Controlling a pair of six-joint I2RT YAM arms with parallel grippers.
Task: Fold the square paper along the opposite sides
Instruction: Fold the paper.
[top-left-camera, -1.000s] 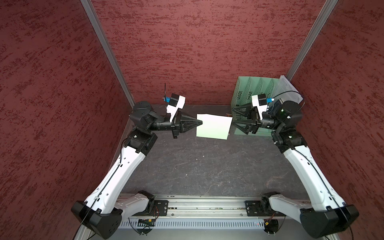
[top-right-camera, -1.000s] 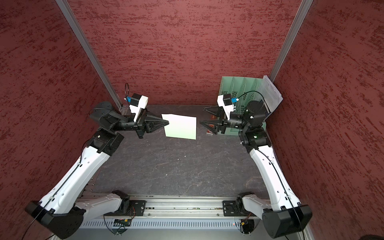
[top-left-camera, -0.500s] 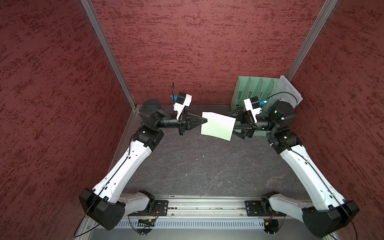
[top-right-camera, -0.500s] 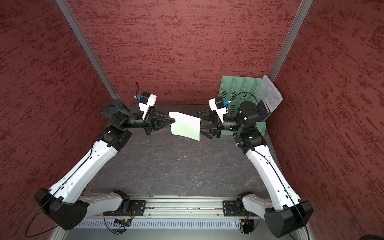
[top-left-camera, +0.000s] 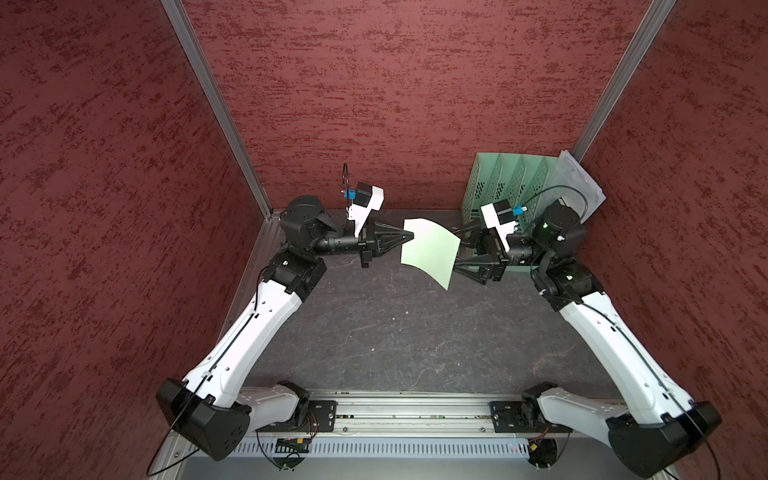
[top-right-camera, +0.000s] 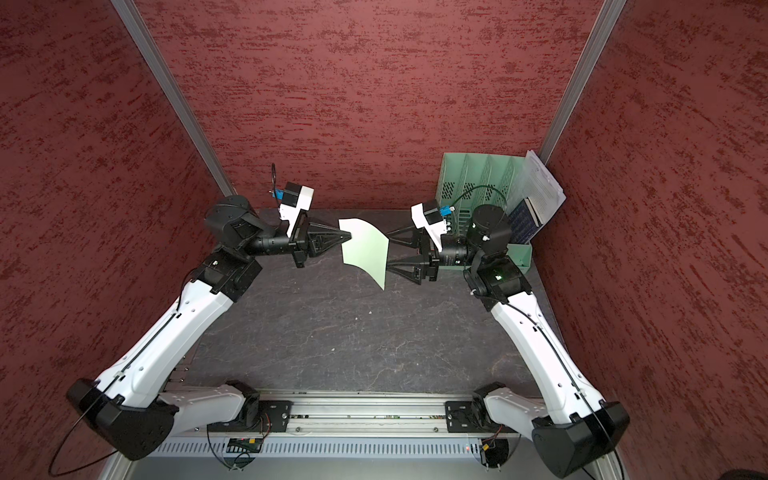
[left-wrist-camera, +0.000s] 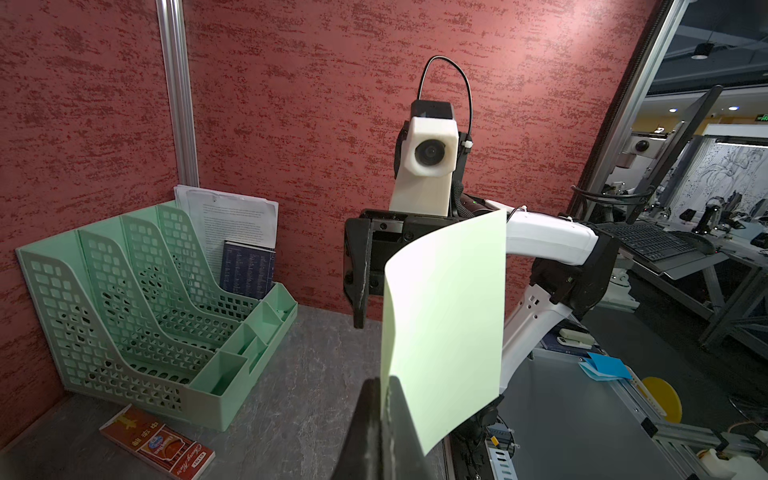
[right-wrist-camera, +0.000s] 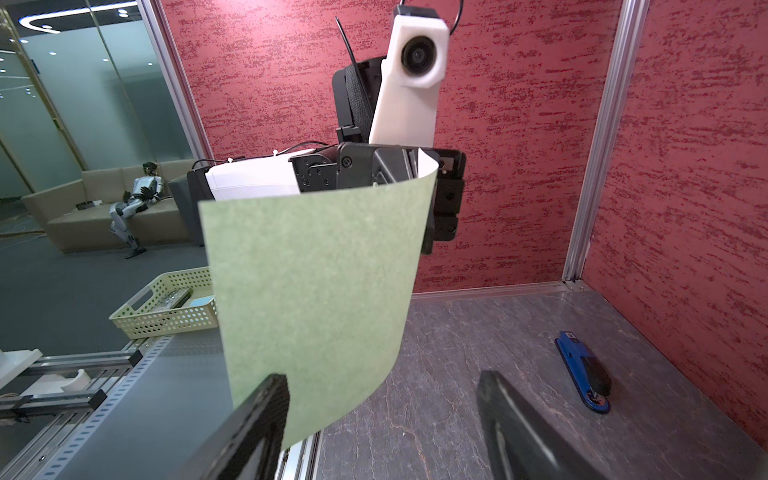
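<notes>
1. Nearest the camera, a metal rail (top-left-camera: 395, 415) carries the bases of both white robot arms. The arms reach away over a dark grey, stone-patterned table (top-left-camera: 395, 332).
2. Farther in, the two grippers face each other above the table. Between them is the square paper (top-left-camera: 430, 251), pale green, unfolded and gently curved. It is in the air, clear of the table in both top views.
3. The left gripper (top-left-camera: 411, 235) is clamped tight on one edge of the paper, near a corner.
4. The right gripper (top-left-camera: 457, 248) has its jaws spread wide and grips nothing. The paper's free edge reaches its fingertips. Whether it touches them cannot be told.
5. A blue stapler (right-wrist-camera: 584, 370) lies flat on the table near a red wall.
6. Farthest away, in the right back corner, stands a green file organizer (top-left-camera: 507, 183). It holds white printed sheets (top-left-camera: 577, 183) and a dark blue booklet (top-right-camera: 521, 224). A red booklet (left-wrist-camera: 158, 442) lies on the table beside it.
</notes>
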